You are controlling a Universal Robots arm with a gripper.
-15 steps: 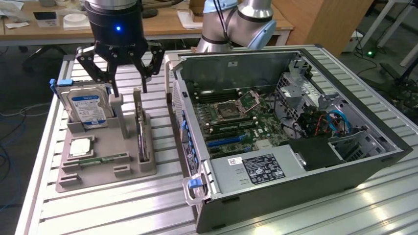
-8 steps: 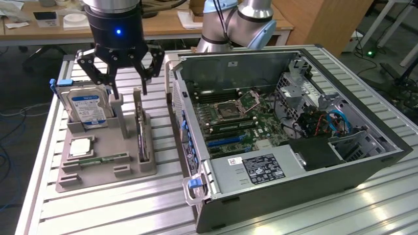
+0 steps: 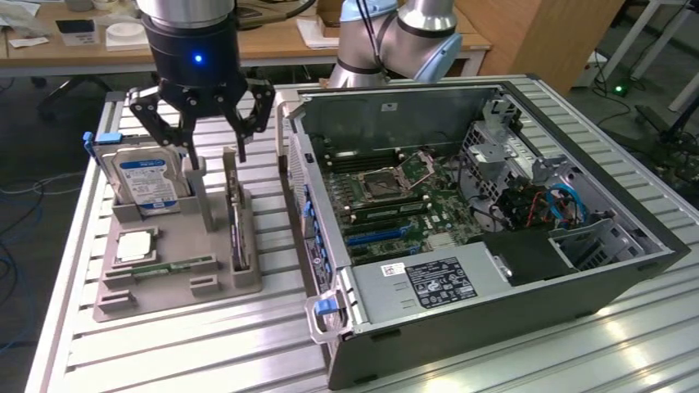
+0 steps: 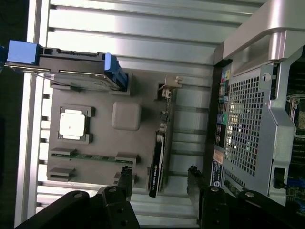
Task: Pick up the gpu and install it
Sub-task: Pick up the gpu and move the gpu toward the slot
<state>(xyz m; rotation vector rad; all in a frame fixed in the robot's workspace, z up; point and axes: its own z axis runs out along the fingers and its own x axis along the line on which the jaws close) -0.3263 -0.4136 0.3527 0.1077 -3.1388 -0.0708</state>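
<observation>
Your end effector (image 3: 216, 155) hangs over the gray tray (image 3: 164, 282) on the counter (image 3: 196, 344). It is spread wide and holds nothing. The gpu (image 3: 235, 225) stands on its thin edge in a slot of the tray, on the side nearest the pc case (image 3: 470, 246). It is not yet picked up.

In the wrist view the gpu (image 4: 159, 157) lines up w/ the gap between the two fingers (image 4: 125, 179). So you look about centred across it (more toward one end than the middle, it seems).

What could go wrong from here, I think:
- The hard drive (image 3: 142, 180) stands tall just beside one finger. If you come down a bit off, that finger bumps it.
- The card is thin. If the fingers close off-centre, it may tip or slip out.
- If you grab near one end, the card may swing and jam in its slot. Then the tray may lift w/ it.
- The case wall is near on the other side. A wide finger could knock it.
- The cpu chip (image 3: 133, 246) lies flat and the memory stick (image 3: 175, 266) stands on its long edge in the tray, apart from the fingers. They are prob safe.
</observation>
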